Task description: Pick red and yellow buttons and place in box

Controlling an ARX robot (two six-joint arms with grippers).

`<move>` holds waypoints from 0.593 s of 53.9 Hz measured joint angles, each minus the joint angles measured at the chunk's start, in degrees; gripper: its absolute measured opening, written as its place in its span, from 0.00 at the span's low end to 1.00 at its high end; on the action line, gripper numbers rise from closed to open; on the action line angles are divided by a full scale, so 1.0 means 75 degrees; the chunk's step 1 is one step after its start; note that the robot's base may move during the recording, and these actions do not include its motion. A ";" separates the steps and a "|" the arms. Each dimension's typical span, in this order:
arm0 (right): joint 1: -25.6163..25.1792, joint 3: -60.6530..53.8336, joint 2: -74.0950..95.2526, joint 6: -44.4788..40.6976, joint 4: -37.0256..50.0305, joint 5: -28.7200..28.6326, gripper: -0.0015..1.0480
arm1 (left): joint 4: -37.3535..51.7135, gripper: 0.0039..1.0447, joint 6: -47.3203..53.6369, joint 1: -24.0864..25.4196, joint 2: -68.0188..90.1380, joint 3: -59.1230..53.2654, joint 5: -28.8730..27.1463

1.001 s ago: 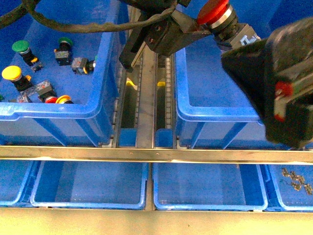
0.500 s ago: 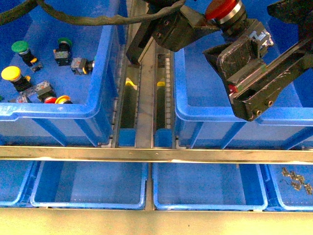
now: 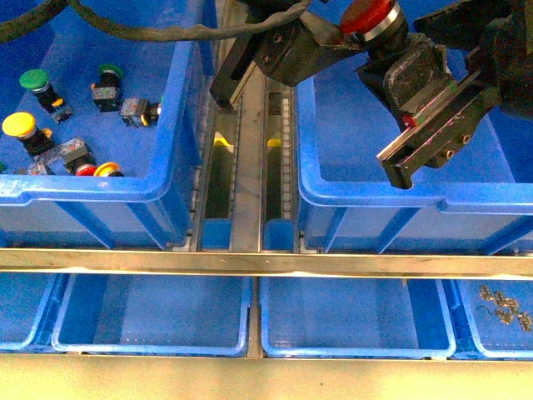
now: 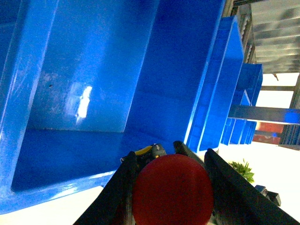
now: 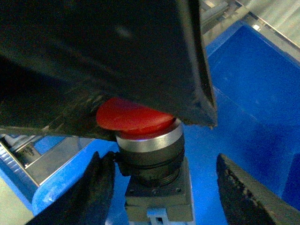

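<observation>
My left gripper (image 3: pixel 365 35) is shut on a red button (image 3: pixel 369 17) and holds it above the large blue box (image 3: pixel 366 196) on the right. The button's red cap fills the space between the fingers in the left wrist view (image 4: pixel 172 190), with the box's floor (image 4: pixel 93 70) beyond. My right gripper (image 3: pixel 408 62) is open. Its fingers (image 5: pixel 101 187) stand on both sides of the button's dark body (image 5: pixel 157 192), apart from it. A yellow button (image 3: pixel 20 125) and a red and a yellow-orange one (image 3: pixel 98 170) lie in the left bin (image 3: pixel 100 190).
Green-capped buttons (image 3: pixel 35 80) also lie in the left bin. A conveyor channel (image 3: pixel 250 167) runs between the two bins. A metal rail (image 3: pixel 266 262) crosses in front, with shallow blue trays (image 3: pixel 150 321) below it. One tray holds metal clips (image 3: pixel 504 304).
My right gripper has swung up from the lower right and closed in on the held red button. My left gripper with the button has stayed nearly in place.
</observation>
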 joint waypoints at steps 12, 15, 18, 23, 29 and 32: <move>0.0012 0.0000 0.0044 -0.0204 -0.0035 -0.0029 0.27 | -0.0032 0.32 0.0000 0.0029 0.0000 0.0003 -0.0012; 0.0015 0.0000 0.0044 -0.0242 -0.0035 -0.0029 0.26 | -0.0032 0.32 0.0000 0.0032 0.0000 0.0003 -0.0015; 0.0012 -0.0003 0.0044 -0.0268 -0.0035 -0.0032 0.26 | -0.0052 0.32 0.0000 0.0032 0.0000 0.0006 -0.0023; 0.0009 -0.0003 0.0044 -0.0283 -0.0038 -0.0032 0.26 | -0.0082 0.32 0.0009 0.0032 0.0000 0.0006 -0.0038; -0.0015 -0.0003 0.0044 -0.0300 -0.0061 -0.0050 0.26 | -0.0085 0.33 0.0032 0.0029 0.0000 0.0006 -0.0102; -0.0029 -0.0009 0.0041 -0.0300 -0.0085 -0.0108 0.26 | -0.0085 0.41 0.0102 0.0029 0.0000 0.0009 -0.0181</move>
